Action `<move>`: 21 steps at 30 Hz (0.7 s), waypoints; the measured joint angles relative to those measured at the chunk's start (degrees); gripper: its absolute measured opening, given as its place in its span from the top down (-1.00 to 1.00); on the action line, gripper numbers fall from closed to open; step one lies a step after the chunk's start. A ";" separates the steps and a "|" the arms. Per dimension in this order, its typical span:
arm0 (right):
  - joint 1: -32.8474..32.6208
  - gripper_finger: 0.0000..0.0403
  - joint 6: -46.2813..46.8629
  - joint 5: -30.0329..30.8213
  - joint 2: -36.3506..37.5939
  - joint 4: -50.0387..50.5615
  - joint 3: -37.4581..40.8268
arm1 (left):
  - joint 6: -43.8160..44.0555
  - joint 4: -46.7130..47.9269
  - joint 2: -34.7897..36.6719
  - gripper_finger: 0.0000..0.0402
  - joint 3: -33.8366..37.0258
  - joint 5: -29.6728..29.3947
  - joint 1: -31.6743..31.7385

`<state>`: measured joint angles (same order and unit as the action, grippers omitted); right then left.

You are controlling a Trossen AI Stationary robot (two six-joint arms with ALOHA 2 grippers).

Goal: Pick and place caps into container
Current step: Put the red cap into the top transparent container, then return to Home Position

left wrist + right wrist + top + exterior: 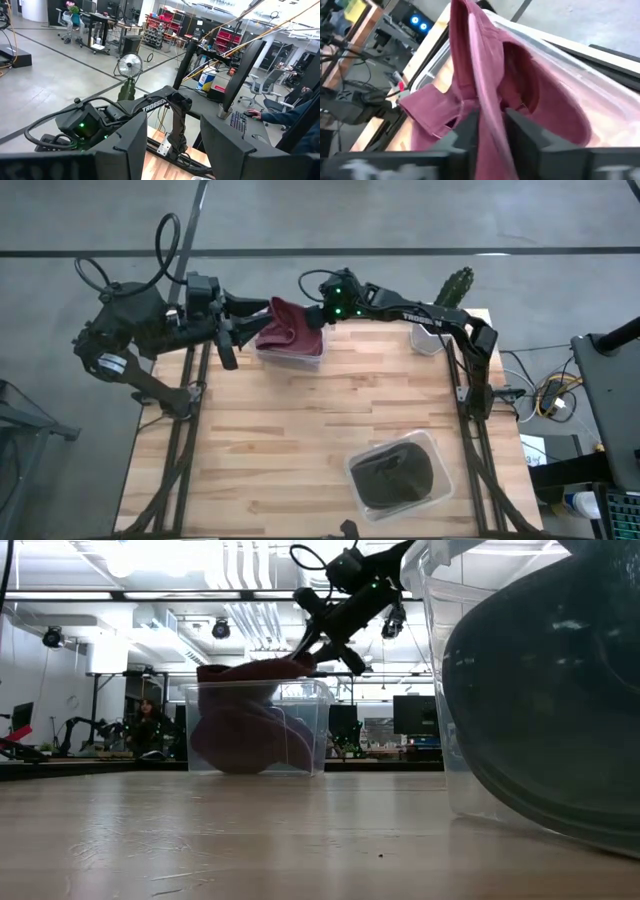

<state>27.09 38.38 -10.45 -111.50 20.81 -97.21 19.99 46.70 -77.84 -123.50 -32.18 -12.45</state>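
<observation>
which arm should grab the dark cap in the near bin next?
Right, probably. The dark cap in its clear bin lies on the right arm's side. The right hand is at the maroon cap over the far container; the left hand sits open farther away.

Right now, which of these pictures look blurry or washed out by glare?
Low view: the near container looms out of focus at the right, and ceiling lights glare. Right wrist view: the maroon cap and the right hand gripping it are soft and smeared. High view: sharp and evenly lit. Left wrist view: only the near fingers blur.
</observation>
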 joint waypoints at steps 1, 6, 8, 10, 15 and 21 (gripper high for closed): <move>0.02 0.52 -0.13 -0.45 -0.14 0.01 -0.18 | 0.06 0.00 0.00 0.12 0.00 -0.02 0.00; 0.64 0.09 -2.85 -1.08 0.79 2.33 -0.26 | 0.57 0.00 0.00 0.12 0.00 -0.01 0.00; 1.15 -0.04 -4.69 0.26 2.19 4.22 -0.74 | 0.28 0.02 0.00 0.12 0.00 -0.02 0.00; 1.51 -0.13 -6.06 2.59 4.16 4.76 -1.27 | 0.02 0.02 0.00 0.12 0.00 -0.02 0.00; 2.04 -0.20 -8.74 1.45 9.65 5.58 -1.94 | 0.00 1.01 -0.02 0.12 0.29 -0.03 0.00; -0.72 0.21 -13.17 -1.54 17.92 12.05 -1.22 | 0.72 3.54 -0.11 0.12 3.15 -0.24 0.00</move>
<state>26.37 25.21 -11.99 -93.57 32.86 -98.43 20.71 50.24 -77.95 -120.35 -32.42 -12.45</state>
